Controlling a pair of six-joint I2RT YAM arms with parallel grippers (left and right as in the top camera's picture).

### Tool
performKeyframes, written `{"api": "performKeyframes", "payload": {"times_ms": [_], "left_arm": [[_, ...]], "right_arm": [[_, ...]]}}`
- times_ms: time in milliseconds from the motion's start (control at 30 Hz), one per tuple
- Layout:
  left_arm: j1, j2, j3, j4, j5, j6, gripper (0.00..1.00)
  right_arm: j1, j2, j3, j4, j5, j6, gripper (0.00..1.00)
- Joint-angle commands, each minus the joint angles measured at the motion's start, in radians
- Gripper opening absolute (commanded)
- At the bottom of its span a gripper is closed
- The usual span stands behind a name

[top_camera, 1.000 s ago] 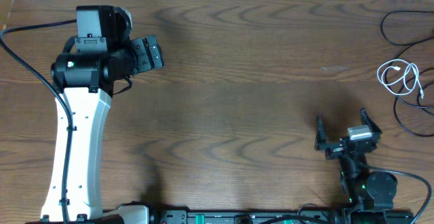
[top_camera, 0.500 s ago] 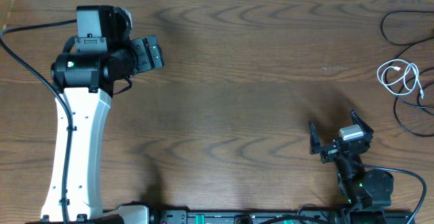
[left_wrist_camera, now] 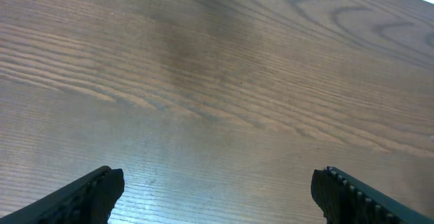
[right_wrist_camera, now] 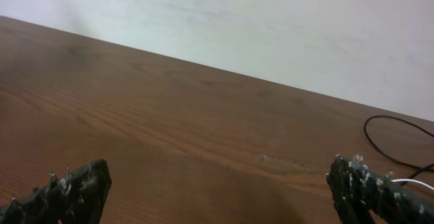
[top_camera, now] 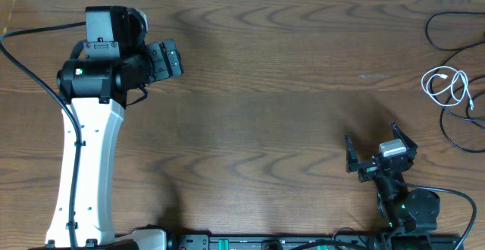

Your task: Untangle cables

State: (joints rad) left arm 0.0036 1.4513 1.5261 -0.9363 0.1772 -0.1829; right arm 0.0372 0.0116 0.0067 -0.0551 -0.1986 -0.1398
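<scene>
1. At the far-right edge of the brown wood-grain table (top_camera: 273, 91) lies the thin white cord w/ small white connectors (top_camera: 449, 85), in a small loose bunch. The thin black cord (top_camera: 429, 32) loops above & below it and runs off frame. Can't tell exactly where they cross.
2. Handling, my guess: both v. light & limp, so they'll drag after whatever pulls, and plugs may snag in loops. Best hold is prob. a free stretch of white near a connector, not mid-bunch.
3. The right claw (top_camera: 373, 147) has its jaws spread wide & empty, near the front edge. The cords are well apart from it, further back & to its right.
4. The left claw (top_camera: 174, 59) is also spread open w/ nothing in it, across the table from the cords. Its wrist cam shows bare wood only.
</scene>
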Motion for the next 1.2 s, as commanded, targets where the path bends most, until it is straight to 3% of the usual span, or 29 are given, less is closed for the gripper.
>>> {"api": "performKeyframes", "payload": {"times_ms": [0, 367, 500, 633, 967, 1167], "left_arm": [[0.0, 0.006, 0.0, -0.002, -0.003, 0.003, 0.95], [0.002, -0.037, -0.013, 0.0, -0.1, 0.012, 0.95], [0.002, -0.141, -0.1, 0.09, -0.103, 0.045, 0.95], [0.002, -0.29, -0.274, 0.267, -0.099, 0.057, 0.95], [0.002, -0.828, -0.913, 0.78, -0.099, 0.068, 0.95], [0.002, -1.085, -1.176, 0.924, -0.1, 0.068, 0.95]], "right_arm": [[0.006, -0.006, -0.002, -0.003, -0.018, -0.003, 0.99], [0.006, -0.006, -0.001, -0.003, -0.018, -0.003, 0.99], [0.006, -0.006, -0.001, -0.003, -0.018, -0.003, 0.99], [0.006, -0.006, -0.001, -0.003, -0.018, -0.003, 0.99], [0.006, -0.006, -0.001, -0.003, -0.018, -0.003, 0.99], [0.006, -0.006, -0.001, -0.003, -0.018, -0.003, 0.99]]}}
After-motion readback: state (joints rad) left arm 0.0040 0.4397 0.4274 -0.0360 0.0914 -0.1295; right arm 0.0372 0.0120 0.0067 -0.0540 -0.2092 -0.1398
